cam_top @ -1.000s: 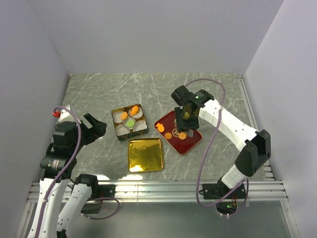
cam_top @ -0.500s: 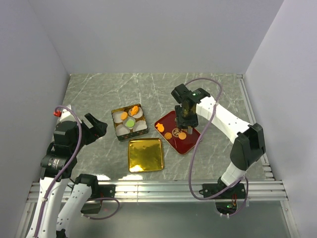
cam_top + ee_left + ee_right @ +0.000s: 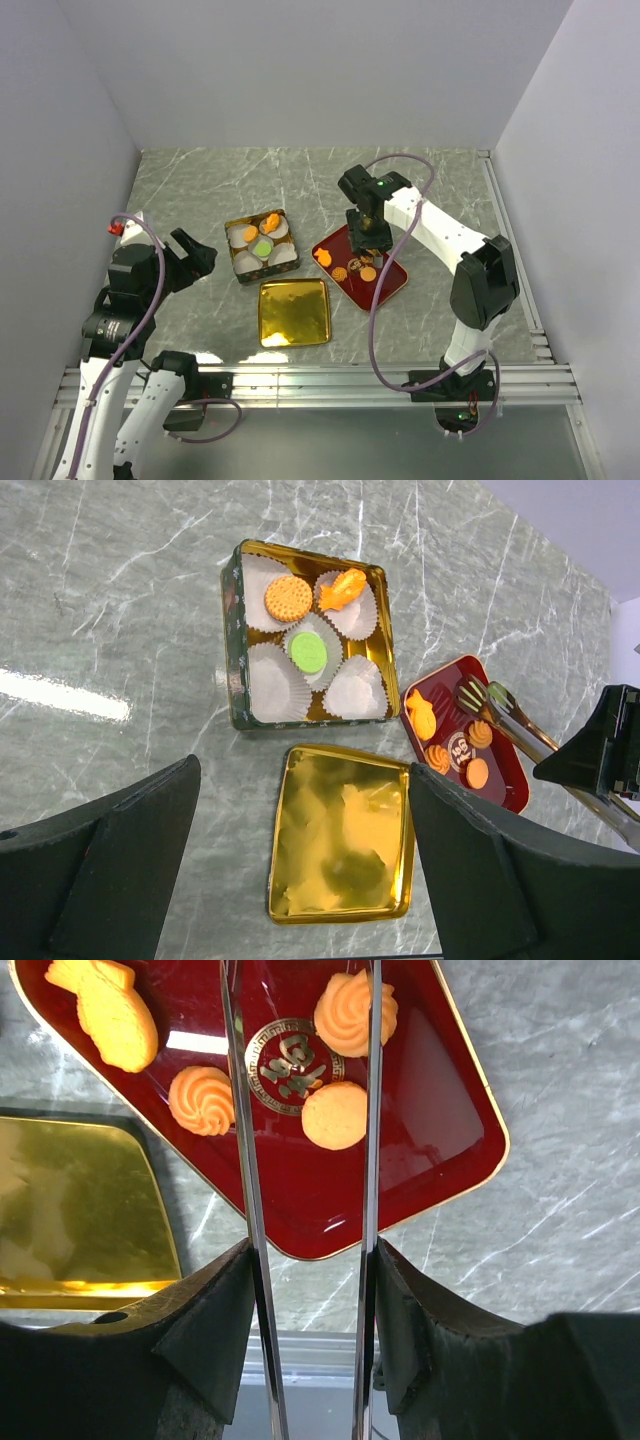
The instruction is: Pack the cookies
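Several cookies lie on the red tray (image 3: pixel 425 1080): a fish-shaped one (image 3: pixel 105 1015), two swirls (image 3: pixel 201 1100) (image 3: pixel 356 1012) and a plain round one (image 3: pixel 334 1115). My right gripper (image 3: pixel 312 1260) holds metal tongs (image 3: pixel 246 1160) whose arms stand apart above the tray; their tips run out of the top of this view. The gold tin (image 3: pixel 232 670) holds a round orange cookie (image 3: pixel 288 598), an irregular orange one (image 3: pixel 342 588) and a green one (image 3: pixel 308 652) in white paper cups. My left gripper (image 3: pixel 303 770) is open and empty, high over the table.
The gold lid (image 3: pixel 293 312) lies flat in front of the tin (image 3: pixel 240 262), left of the red tray (image 3: pixel 388 285). Two paper cups (image 3: pixel 270 670) (image 3: pixel 357 688) in the tin are empty. Walls close in the table on three sides.
My right arm has come down a little with the tongs and now hangs over the tray's far side. The left arm, tin, lid and cookies have not moved.
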